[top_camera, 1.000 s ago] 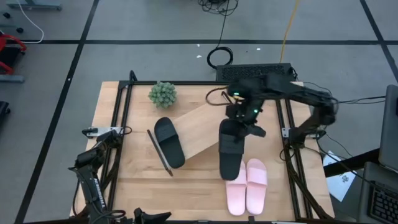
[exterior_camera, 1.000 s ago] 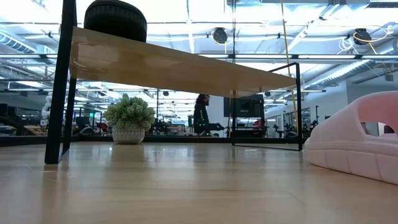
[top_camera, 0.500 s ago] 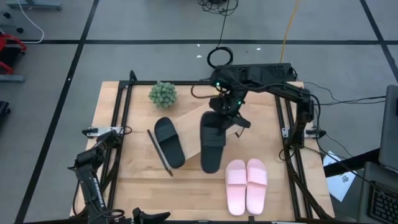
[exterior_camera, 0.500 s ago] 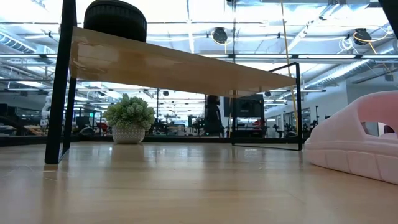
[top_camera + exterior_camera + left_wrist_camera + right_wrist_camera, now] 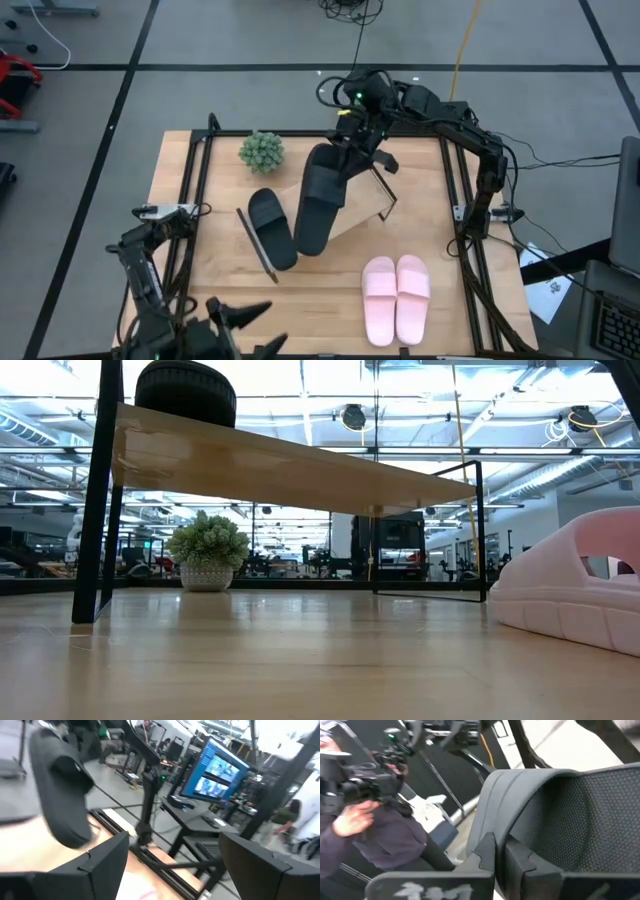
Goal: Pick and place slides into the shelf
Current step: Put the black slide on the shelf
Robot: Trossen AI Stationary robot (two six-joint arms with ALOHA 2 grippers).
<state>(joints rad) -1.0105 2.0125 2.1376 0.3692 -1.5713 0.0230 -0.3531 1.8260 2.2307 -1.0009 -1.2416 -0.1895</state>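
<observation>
My right gripper (image 5: 352, 140) is shut on a black slide (image 5: 318, 200), held high over the shelf board (image 5: 352, 215) near the table's far side. The second black slide (image 5: 272, 228) lies sole down on the board's left end and also shows in the low view (image 5: 185, 390). The pink pair (image 5: 397, 295) lies side by side on the tabletop at the near right. My left gripper (image 5: 245, 318) is open and empty at the near left edge, its fingers wide apart in the left wrist view (image 5: 172, 865). My right gripper pinches the black slide's strap edge (image 5: 492, 827) between its two fingers, at the slide's far end. The fingers come from the table's far side. The slide is lifted clear and tilted, its free end (image 5: 305, 245) slanting toward the near left above the shelf.
A small potted plant (image 5: 262, 150) stands at the far left of the table. The shelf's black wire end frames (image 5: 380, 190) stand at both ends of the board. A person's hand (image 5: 355, 820) holding a dark device shows beyond the table. Black rails (image 5: 185, 230) run along both sides.
My right gripper has gone up and toward the table's far left with the black slide, carrying it from beside the pink pair to over the shelf. The slide has turned, its free end now pointing near left. My left arm has moved slightly up and toward the far side.
</observation>
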